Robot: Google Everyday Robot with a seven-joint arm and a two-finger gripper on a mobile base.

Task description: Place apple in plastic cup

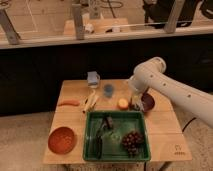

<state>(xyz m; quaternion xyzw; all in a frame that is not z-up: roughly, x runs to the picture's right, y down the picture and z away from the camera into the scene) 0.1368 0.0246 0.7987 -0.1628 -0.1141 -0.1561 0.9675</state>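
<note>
The apple (122, 103), small and yellow-orange, lies on the wooden table (165, 125) just behind the green tray. The plastic cup (108, 90), small and blue-grey, stands upright a little behind and left of the apple. My gripper (135, 103) hangs down from the white arm (160, 85), well above the table just right of the apple, between it and the dark purple bowl (147, 102). Nothing shows in the gripper.
A green tray (95, 125) at the front holds a dark grape bunch (131, 140) and dark utensils. An orange bowl (62, 139) sits front left. A carrot (69, 103), a pale long item (91, 101) and a boxy blue-and-white object (93, 78) lie on the left half.
</note>
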